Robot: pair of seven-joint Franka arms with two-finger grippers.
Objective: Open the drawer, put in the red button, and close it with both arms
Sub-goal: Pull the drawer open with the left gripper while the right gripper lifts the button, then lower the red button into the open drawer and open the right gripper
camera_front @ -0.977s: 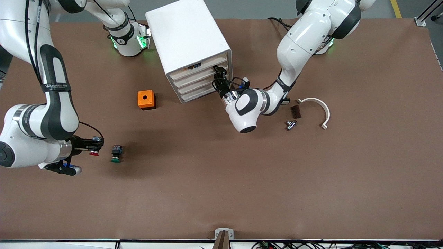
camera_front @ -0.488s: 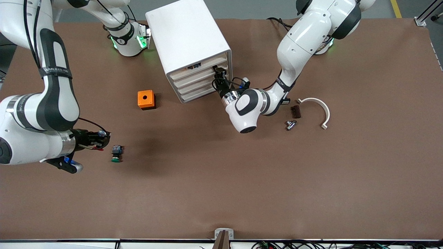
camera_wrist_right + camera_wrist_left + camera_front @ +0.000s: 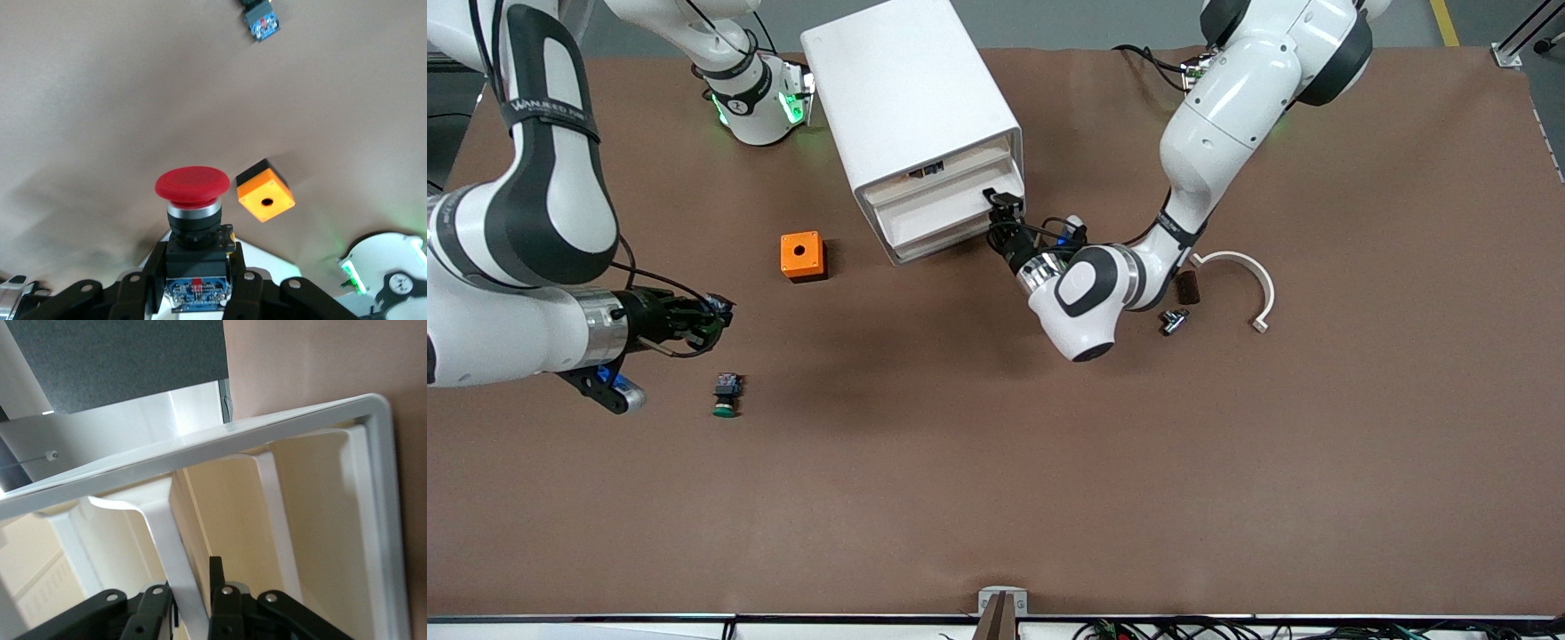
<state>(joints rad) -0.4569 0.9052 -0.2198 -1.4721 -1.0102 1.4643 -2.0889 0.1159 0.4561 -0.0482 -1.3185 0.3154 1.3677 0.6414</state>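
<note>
White drawer (image 3: 943,206), second tray from the top of the cabinet (image 3: 911,116), stands pulled partway out of the cabinet's front. Left tool (image 3: 1000,216) sits at the drawer's front edge, at the corner toward the left arm's end of the surface (image 3: 996,462). In the left wrist view its black fingers (image 3: 223,613) are pinched on a white rib of the drawer front, with the cream tray interior (image 3: 313,520) open to view past them.

Red button (image 3: 193,220) is held up in the air in the right tool (image 3: 711,318), over bare surface toward the right arm's end. Right wrist view shows the fingers (image 3: 143,283) clamped on the button's black-and-blue block body, the round red cap pointing away from the wrist.

Green button (image 3: 726,396) lies on the surface just nearer the front camera than the right tool, apart from it. Orange box (image 3: 802,256) with a hole in its top sits between that spot and the cabinet.

Toward the left arm's end, near the left wrist: a small dark brown block (image 3: 1187,286), a small metal fitting (image 3: 1174,320), and a curved white bracket (image 3: 1240,284), each separate from the others.
</note>
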